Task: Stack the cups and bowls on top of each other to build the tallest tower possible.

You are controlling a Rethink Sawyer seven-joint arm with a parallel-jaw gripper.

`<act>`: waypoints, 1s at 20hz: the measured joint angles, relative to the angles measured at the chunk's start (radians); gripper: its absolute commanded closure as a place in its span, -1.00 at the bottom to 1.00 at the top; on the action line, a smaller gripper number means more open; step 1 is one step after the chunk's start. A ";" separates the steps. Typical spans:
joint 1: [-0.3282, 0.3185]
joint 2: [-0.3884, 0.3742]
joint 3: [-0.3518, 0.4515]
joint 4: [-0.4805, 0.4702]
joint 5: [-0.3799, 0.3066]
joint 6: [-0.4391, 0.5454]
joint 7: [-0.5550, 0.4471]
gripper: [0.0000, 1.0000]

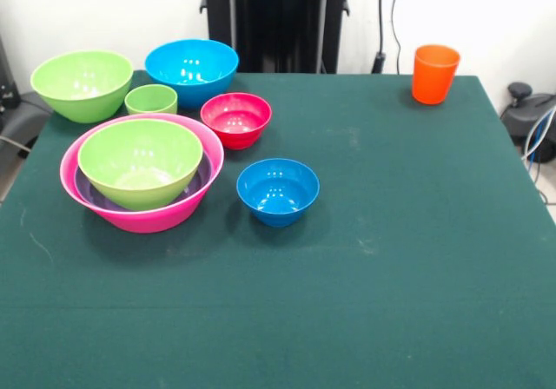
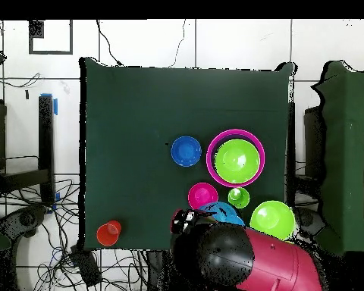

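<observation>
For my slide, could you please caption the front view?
Glossy plastic bowls cluster on the green table, a lime-green bowl nested in the huge pink bowl; the orange tumbler stands apart.

Bright, even light falls from above. The dark green tabletop (image 1: 391, 259) stays matte and free of glare, and everything on it casts only a faint, soft shadow close to its base. Small white highlights sit inside the glossy small blue bowl (image 1: 278, 191), the red bowl (image 1: 235, 119) and the large blue bowl (image 1: 191, 70). The white wall (image 1: 486, 16) behind looks nearly washed out. The front view is in focus throughout.
</observation>
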State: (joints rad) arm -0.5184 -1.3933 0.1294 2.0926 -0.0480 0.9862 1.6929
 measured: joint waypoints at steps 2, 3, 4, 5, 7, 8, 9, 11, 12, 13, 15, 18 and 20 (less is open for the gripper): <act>-0.004 0.005 0.005 0.006 0.004 -0.007 0.000 1.00; -0.009 0.009 0.008 0.011 0.008 -0.014 0.000 1.00; -0.012 0.012 0.011 0.015 0.011 -0.017 0.000 1.00; -0.015 0.013 0.013 0.018 0.012 -0.021 0.000 1.00; -0.030 0.018 0.023 0.033 0.014 -0.034 0.000 1.00; -0.034 0.020 0.025 0.038 0.014 -0.037 0.000 1.00; -0.036 0.022 0.025 0.041 0.014 -0.039 0.000 1.00; -0.039 0.025 0.026 0.047 0.014 -0.042 0.000 1.00; -0.041 0.027 0.026 0.050 0.014 -0.044 0.000 1.00; -0.042 0.029 0.026 0.053 0.014 -0.046 0.000 1.00; -0.045 0.033 0.030 0.057 0.014 -0.046 0.000 1.00; -0.052 0.034 0.036 0.061 0.013 -0.046 0.000 1.00; -0.058 0.034 0.042 0.064 0.013 -0.046 0.000 1.00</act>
State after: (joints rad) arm -0.5760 -1.3596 0.1716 2.1567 -0.0346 0.9399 1.6929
